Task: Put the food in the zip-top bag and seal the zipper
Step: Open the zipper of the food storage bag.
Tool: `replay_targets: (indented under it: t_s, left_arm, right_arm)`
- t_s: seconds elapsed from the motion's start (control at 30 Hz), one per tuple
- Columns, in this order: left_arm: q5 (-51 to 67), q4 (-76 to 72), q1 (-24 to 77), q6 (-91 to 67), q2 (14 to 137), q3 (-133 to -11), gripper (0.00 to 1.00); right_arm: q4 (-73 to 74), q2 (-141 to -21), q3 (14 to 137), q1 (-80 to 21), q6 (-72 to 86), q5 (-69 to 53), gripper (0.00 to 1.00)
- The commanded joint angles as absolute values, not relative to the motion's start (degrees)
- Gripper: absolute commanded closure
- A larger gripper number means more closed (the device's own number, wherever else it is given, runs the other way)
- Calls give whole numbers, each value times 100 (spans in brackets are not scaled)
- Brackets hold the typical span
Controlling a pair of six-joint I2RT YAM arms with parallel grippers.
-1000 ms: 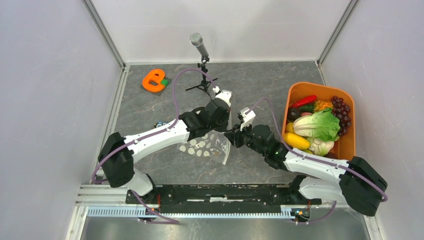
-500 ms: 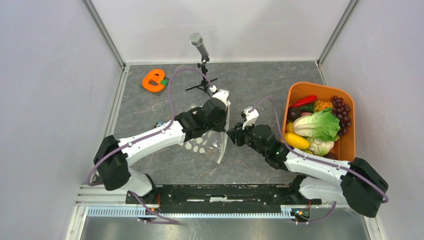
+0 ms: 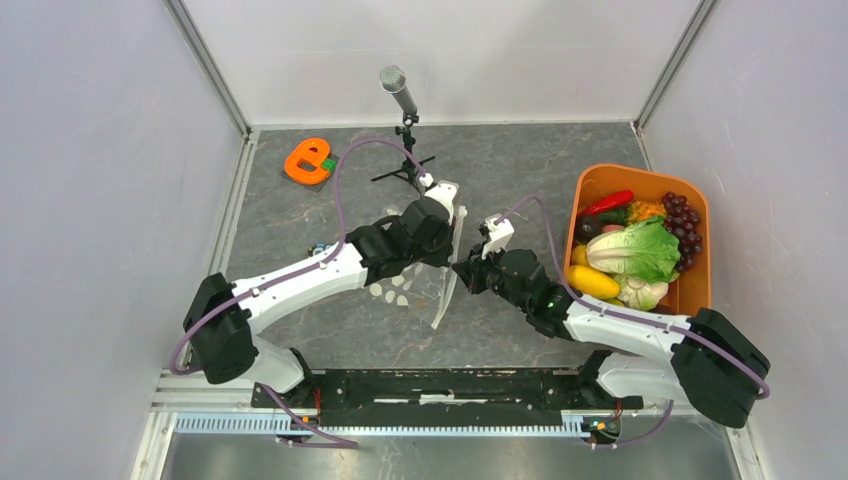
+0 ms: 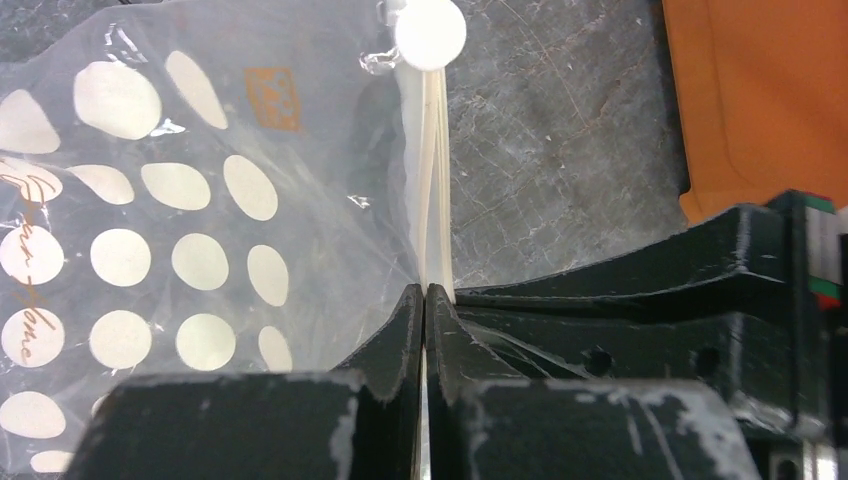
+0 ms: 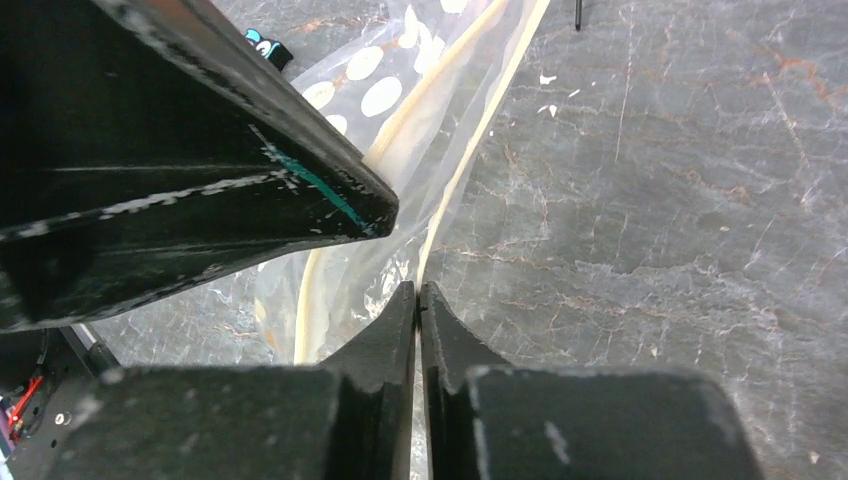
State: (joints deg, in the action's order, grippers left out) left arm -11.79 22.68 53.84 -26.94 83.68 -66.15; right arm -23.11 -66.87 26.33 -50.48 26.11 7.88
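Observation:
The zip-top bag (image 3: pixel 410 288), clear with white dots, hangs on edge between both arms. My left gripper (image 4: pixel 427 292) is shut on its whitish zipper (image 4: pixel 432 180), with the dotted bag (image 4: pixel 150 220) spreading to the left. My right gripper (image 5: pixel 418 290) is shut on one lip of the zipper (image 5: pixel 490 110). The other lip (image 5: pixel 400 130) bows away, so the mouth gapes. In the top view the left gripper (image 3: pixel 448 235) and right gripper (image 3: pixel 462 270) meet at the zipper (image 3: pixel 445 300). The food stays in the orange tub (image 3: pixel 700 290): lettuce (image 3: pixel 637 250), a yellow piece (image 3: pixel 595 282), grapes (image 3: pixel 685 225), a red piece (image 3: pixel 610 201).
A microphone on a small tripod (image 3: pixel 402 100) stands at the back, just behind the left wrist. An orange object (image 3: pixel 308 160) lies at the back left. A small dark item (image 3: pixel 320 247) sits beside the left forearm. Grey walls close in on both sides.
The left gripper has barely moved, and the bag stands much as before. The right gripper has closed on the zipper lip.

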Motion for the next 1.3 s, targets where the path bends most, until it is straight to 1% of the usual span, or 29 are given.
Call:
replay_targets:
  t_s: [0.0,0.1,0.13,0.17,0.23,0.27,0.33,0.37,0.4,0.6,0.73,0.87,1.0,1.03,1.1,1.17,1.27]
  left_arm:
    - [-989,2141,5388,-2424,8090,-6618,98]
    - [-1222,2158,5388,-2348,7978,-6525,97]
    - [-1314,2177,5387,-2330,7969,-6507,92]
    - [-1397,2208,5387,-2292,7979,-6495,89]
    - [-1478,2278,5388,-2233,8033,-6495,87]
    - [-1496,2295,5388,-2217,8072,-6495,82]
    - [-1465,2309,5394,-2210,8111,-6486,78]
    - [-1460,2311,5391,-2199,8111,-6471,73]
    - [-1475,2291,5396,-2208,8089,-6454,63]
    - [-1418,2273,5396,-2004,8091,-6409,62]
    - [-1516,2366,5448,-2075,8089,-6377,64]
    - [-1765,2467,5475,-2084,8021,-6346,69]
    - [-1786,2629,5475,-2024,8183,-6484,71]
    - [-1814,2670,5474,-2034,8221,-6510,74]
    - [-1906,2698,5480,-2039,8224,-6497,85]
    - [-1976,2743,5483,-2001,8168,-6533,87]
    - [-1911,2899,5484,-1887,8054,-6720,97]
  right_arm:
    - [-2575,-6821,2750,-5032,2759,834,99]
    - [-2573,-6812,2760,-5030,2858,917,100]
    - [-2596,-6814,2767,-5027,2903,912,100]
    - [-2630,-6817,2769,-5020,2952,887,100]
    - [-2748,-6812,2751,-5015,3084,786,100]
    - [-2831,-6812,2723,-5005,3155,726,100]
    - [-2996,-6810,2677,-4992,3267,607,100]
    - [-3038,-6816,2680,-4992,3303,571,100]
    - [-3041,-6818,2692,-4999,3330,563,100]
    - [-3032,-6742,2674,-4954,3451,616,100]
    - [-3058,-6694,2635,-4877,3524,617,100]
    - [-3031,-6689,2622,-4784,3544,604,100]
    - [-3106,-6680,2620,-4764,3520,444,100]
    - [-3120,-6667,2622,-4765,3503,427,100]
    - [-3056,-6638,2610,-4764,3457,478,100]
    - [-2824,-6628,2657,-4764,3333,665,100]
    - [-2007,-6758,2945,-4748,3027,1152,100]
